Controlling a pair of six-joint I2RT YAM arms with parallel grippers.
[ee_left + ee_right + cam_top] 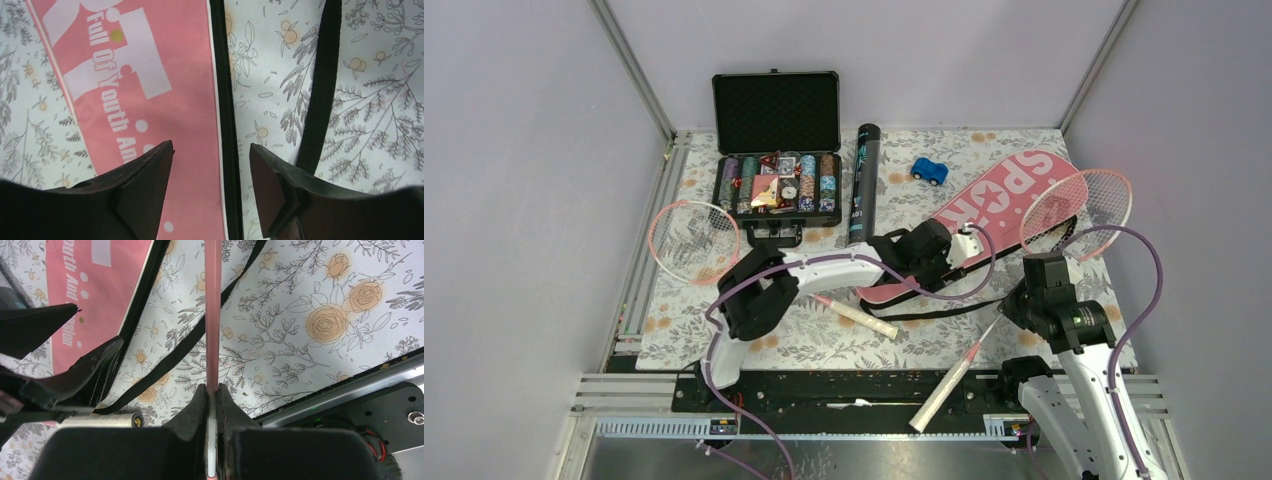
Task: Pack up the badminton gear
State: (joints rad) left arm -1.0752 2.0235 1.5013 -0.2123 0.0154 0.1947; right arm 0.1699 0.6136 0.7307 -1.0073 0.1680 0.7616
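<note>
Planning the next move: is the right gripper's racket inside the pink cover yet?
Out. The racket shows its whole head bare at the end of the cover; the right gripper pinches its shaft.

Two pink-framed rackets — the left racket (692, 243), the right racket (1074, 208). One black tube (862, 185), one pink racket cover (999, 205), one open poker-chip case (776, 112), one blue toy car (930, 171).
</note>
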